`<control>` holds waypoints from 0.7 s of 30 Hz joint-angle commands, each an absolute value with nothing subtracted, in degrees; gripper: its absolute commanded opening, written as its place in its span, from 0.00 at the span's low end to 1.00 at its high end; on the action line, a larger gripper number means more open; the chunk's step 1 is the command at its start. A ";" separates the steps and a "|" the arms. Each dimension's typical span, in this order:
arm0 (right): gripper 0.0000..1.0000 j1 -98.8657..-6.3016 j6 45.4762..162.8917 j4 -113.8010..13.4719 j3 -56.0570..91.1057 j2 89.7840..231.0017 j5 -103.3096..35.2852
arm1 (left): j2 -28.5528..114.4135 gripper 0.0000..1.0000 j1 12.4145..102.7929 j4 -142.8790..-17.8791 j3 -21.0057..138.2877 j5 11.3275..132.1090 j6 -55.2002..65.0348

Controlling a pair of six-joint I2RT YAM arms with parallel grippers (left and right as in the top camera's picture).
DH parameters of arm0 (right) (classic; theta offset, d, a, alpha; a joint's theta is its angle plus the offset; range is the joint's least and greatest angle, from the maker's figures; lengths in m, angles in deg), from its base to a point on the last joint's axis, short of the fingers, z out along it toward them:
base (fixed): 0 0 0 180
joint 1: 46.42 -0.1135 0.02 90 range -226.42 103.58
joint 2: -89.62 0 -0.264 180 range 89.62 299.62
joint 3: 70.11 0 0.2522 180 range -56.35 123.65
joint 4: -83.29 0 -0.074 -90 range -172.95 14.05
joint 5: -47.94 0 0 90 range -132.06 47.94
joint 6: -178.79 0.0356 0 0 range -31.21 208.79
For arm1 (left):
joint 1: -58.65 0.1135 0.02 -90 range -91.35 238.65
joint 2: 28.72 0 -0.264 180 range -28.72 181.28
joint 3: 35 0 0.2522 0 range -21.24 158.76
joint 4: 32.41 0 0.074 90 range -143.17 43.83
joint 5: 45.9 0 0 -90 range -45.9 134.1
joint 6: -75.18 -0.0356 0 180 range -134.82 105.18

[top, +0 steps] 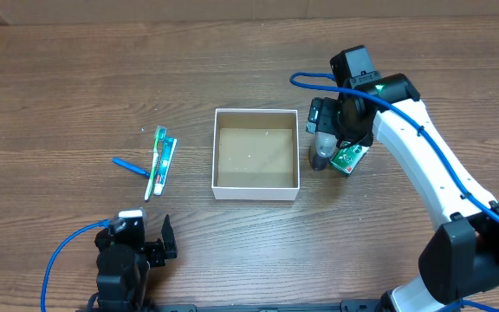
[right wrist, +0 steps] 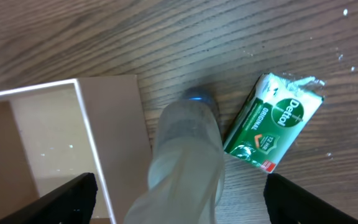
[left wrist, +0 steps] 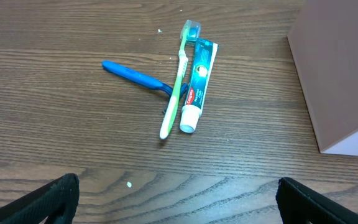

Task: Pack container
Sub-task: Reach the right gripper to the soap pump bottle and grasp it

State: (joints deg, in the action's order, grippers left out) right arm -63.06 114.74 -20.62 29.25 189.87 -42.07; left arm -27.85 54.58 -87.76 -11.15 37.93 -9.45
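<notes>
Container [top: 255,191]: small square box, shallow, white cardboard walls, brown inside, top open. Sits flat and upright on the table [top: 76,78], about midway left to right and near to far, sides nearly square to the table's edges. Brown floor fully in view from overhead, a few pale specks on it. Outer walls plain. Rim thin and white.

Robot lab bench, wood-grain table [top: 59,69], white robot arm [top: 414,160], cabling
</notes>
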 commanded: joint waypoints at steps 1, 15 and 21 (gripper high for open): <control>0.80 -63.13 115.88 -21.15 30.17 191.27 -43.47 | -28.44 1.00 54.88 -87.76 -11.89 38.39 -10.35; 0.56 -63.20 116.07 -21.91 29.10 192.93 -43.27 | -28.44 1.00 54.88 -87.76 -11.89 38.39 -10.35; 0.49 -63.46 116.07 -21.19 29.10 193.15 -43.95 | -28.44 1.00 54.88 -87.76 -11.91 38.39 -10.35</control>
State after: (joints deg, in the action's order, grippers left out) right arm -63.06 115.79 -21.43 29.19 193.08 -42.77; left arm -27.88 54.58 -87.76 -11.15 37.93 -9.43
